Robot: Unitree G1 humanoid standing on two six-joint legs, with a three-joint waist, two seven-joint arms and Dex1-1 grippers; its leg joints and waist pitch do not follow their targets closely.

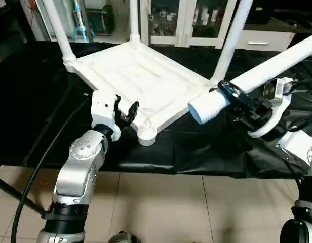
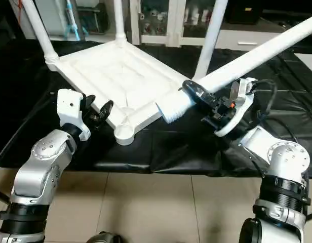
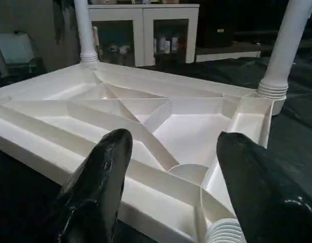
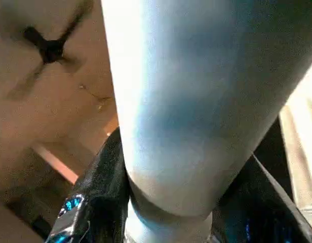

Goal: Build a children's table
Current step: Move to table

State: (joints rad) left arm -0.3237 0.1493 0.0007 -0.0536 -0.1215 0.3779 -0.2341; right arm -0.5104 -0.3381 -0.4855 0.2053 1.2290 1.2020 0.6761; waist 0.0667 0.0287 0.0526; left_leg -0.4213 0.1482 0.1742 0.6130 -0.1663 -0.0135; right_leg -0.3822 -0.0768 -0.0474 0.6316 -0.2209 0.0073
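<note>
The white tabletop [image 1: 141, 76] lies upside down on the black-covered table, ribs up. Three white legs [image 1: 60, 30] stand in its far and side corner sockets. The near corner socket [image 1: 147, 135] is empty. My left gripper [image 1: 126, 113] is open right beside the tabletop's near left edge, with its black fingers [image 3: 103, 167] apart around nothing. My right gripper [image 1: 236, 98] is shut on the fourth leg [image 1: 267, 68], held slanted above the table, with its ribbed thick end [image 1: 202, 109] pointing down toward the near corner.
White cabinets with glass doors [image 1: 171, 20] stand behind the table. A black cable [image 1: 44, 157] hangs off the table's left front. Tiled floor [image 1: 161, 207] lies below the front edge [image 1: 196, 169].
</note>
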